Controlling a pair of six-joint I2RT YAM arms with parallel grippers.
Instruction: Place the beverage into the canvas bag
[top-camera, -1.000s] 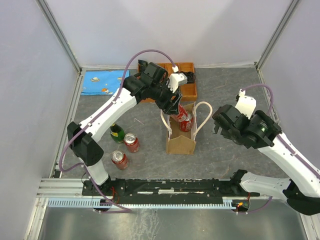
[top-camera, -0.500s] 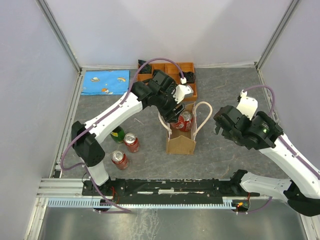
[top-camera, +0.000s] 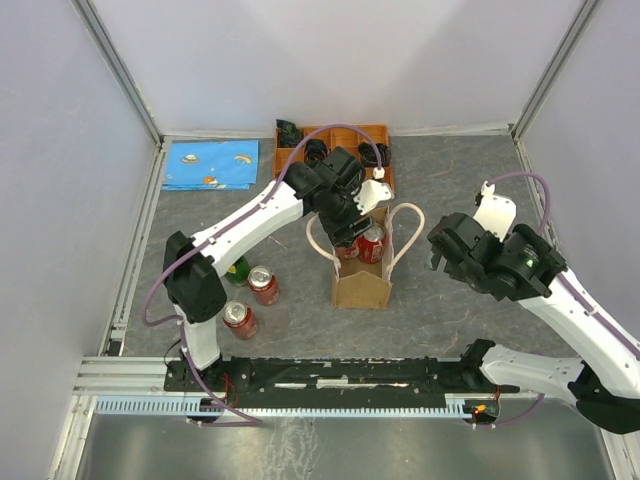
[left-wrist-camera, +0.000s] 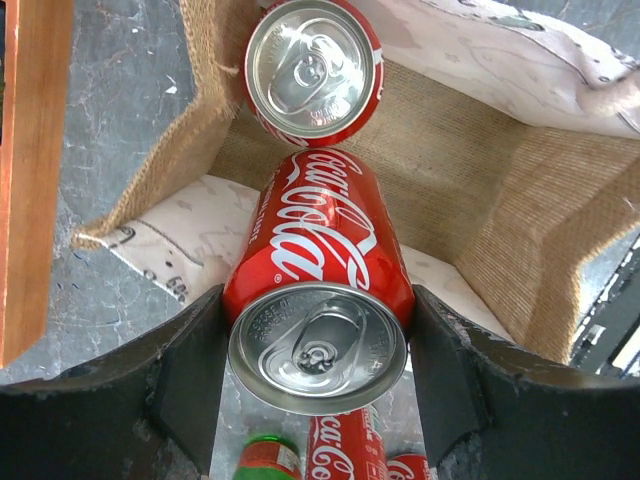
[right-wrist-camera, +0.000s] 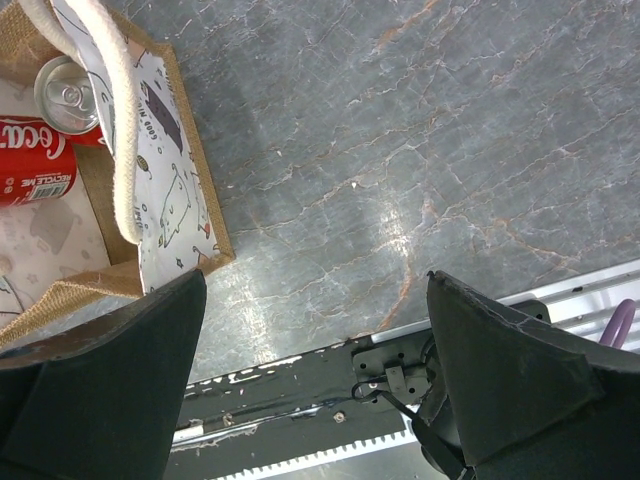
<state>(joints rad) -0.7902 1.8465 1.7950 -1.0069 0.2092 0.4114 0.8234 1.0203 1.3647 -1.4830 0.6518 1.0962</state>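
Note:
The canvas bag (top-camera: 361, 285) stands open at the table's middle, with cream rope handles (top-camera: 410, 232). My left gripper (top-camera: 355, 232) is shut on a red Coca-Cola can (top-camera: 372, 241) and holds it tilted in the bag's mouth. In the left wrist view the held can (left-wrist-camera: 318, 270) sits between both fingers (left-wrist-camera: 190, 370), above the bag's burlap inside (left-wrist-camera: 470, 160). A second red can (left-wrist-camera: 314, 68) stands inside the bag. My right gripper (top-camera: 440, 250) is open and empty, right of the bag. The right wrist view shows the bag (right-wrist-camera: 175, 200) and a can (right-wrist-camera: 35, 165) in it.
Two red cans (top-camera: 264, 284) (top-camera: 239, 319) and a green bottle (top-camera: 234, 264) stand left of the bag. An orange compartmented tray (top-camera: 379, 180) lies behind it. A blue sheet (top-camera: 208, 164) is at the back left. The metal rail (top-camera: 330, 372) runs along the near edge.
My left arm has lowered the can from above the bag's back edge into its mouth. The right arm has barely moved.

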